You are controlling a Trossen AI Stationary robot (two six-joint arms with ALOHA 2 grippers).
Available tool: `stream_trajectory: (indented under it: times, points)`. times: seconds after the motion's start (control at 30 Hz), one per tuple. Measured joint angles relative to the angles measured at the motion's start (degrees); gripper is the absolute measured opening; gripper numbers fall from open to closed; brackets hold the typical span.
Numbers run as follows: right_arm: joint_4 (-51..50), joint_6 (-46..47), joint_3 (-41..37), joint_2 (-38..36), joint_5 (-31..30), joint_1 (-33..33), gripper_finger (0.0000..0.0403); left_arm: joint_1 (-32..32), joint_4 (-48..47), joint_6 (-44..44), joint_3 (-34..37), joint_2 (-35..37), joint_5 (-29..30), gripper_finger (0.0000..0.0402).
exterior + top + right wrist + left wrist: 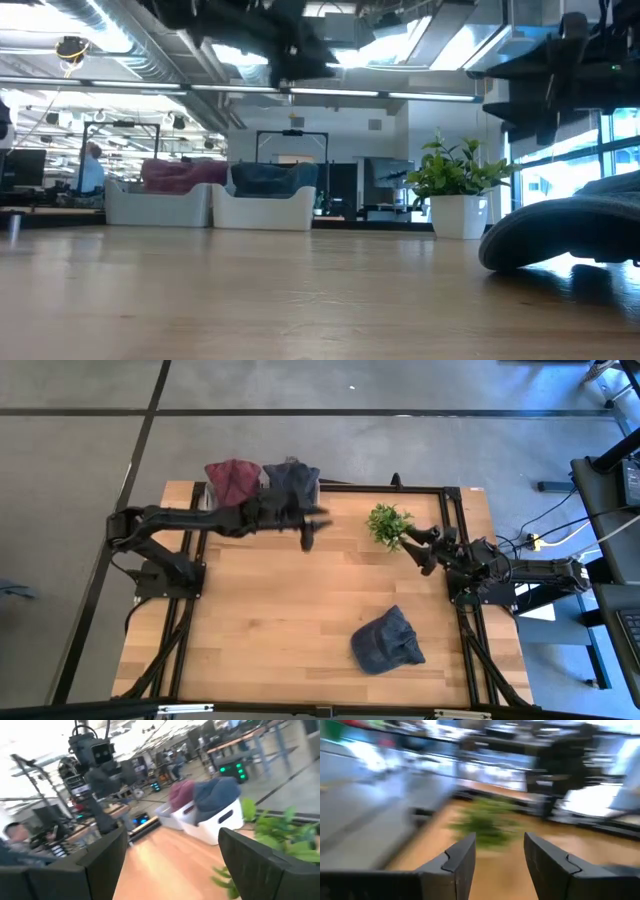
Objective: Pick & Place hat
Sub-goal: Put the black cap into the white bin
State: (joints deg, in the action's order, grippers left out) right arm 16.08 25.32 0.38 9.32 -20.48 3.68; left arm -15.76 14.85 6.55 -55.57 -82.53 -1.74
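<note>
A dark blue cap (387, 641) lies flat on the table near its near right corner; in the low view the cap (570, 232) shows at the right. My left gripper (309, 532) hangs part open above the table's far middle, just in front of the bins, empty; in its wrist view the left gripper (499, 851) shows a partial gap. My right gripper (422, 546) is open beside the plant at the right side, empty; the wrist view shows the right gripper (172, 850) with fingers well apart.
Two white bins stand at the far edge: one with maroon hats (232, 480), one with dark blue hats (292, 482). A small potted plant (388, 523) stands right of centre. Bare wood (280, 610) spreads across the middle and left of the table.
</note>
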Motion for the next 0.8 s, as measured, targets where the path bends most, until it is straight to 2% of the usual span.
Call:
stream_trajectory:
  times: [0.13,0.37,0.53,0.63,0.8]
  points:
    - [0.00,0.55,0.00,0.00,4.02,0.00,0.0314,7.28,-0.16,2.84,0.00,-1.77,-1.27,0.0160]
    - [-0.07,1.62,0.00,0.00,5.19,-0.02,0.0314,21.13,2.05,11.91,2.47,-3.84,7.01,0.0159]
    - [-0.42,1.44,0.00,0.00,5.19,-0.02,0.0314,30.30,17.93,17.57,12.10,-3.66,16.66,0.0162]
    - [-0.03,0.13,0.02,0.05,6.95,-0.01,0.0314,33.75,28.85,17.76,17.57,-3.58,18.56,0.0160]
    - [-1.86,-5.62,5.98,2.05,11.23,-0.02,0.0314,35.97,31.10,15.72,21.34,-3.55,20.22,0.0161]
